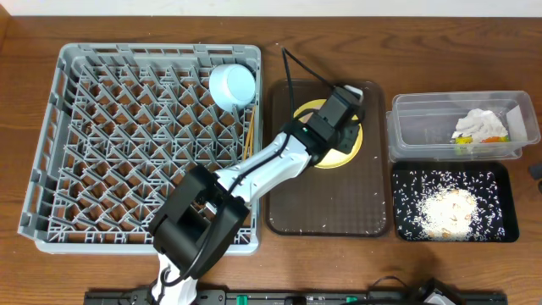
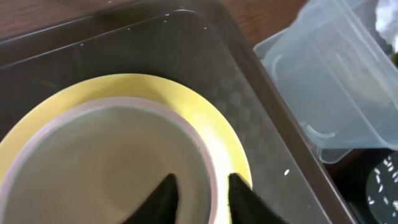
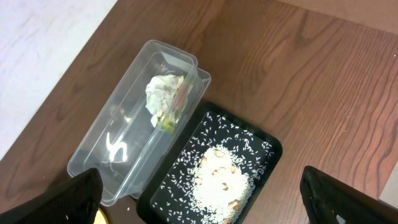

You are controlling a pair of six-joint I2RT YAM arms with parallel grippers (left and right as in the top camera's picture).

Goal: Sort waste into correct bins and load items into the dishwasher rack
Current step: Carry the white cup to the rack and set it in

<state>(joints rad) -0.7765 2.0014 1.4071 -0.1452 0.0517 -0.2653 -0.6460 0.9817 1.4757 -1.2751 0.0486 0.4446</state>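
Underneath, brown wooden table (image 1: pixel 440 42) with rack (image 1: pixel 152 52)

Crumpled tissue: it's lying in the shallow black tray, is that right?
Not quite. The crumpled tissue is lying in the clear plastic tub, not in the shallow black tray. The right wrist view shows this.

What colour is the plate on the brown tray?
Yellow; the plate shows best in the left wrist view.
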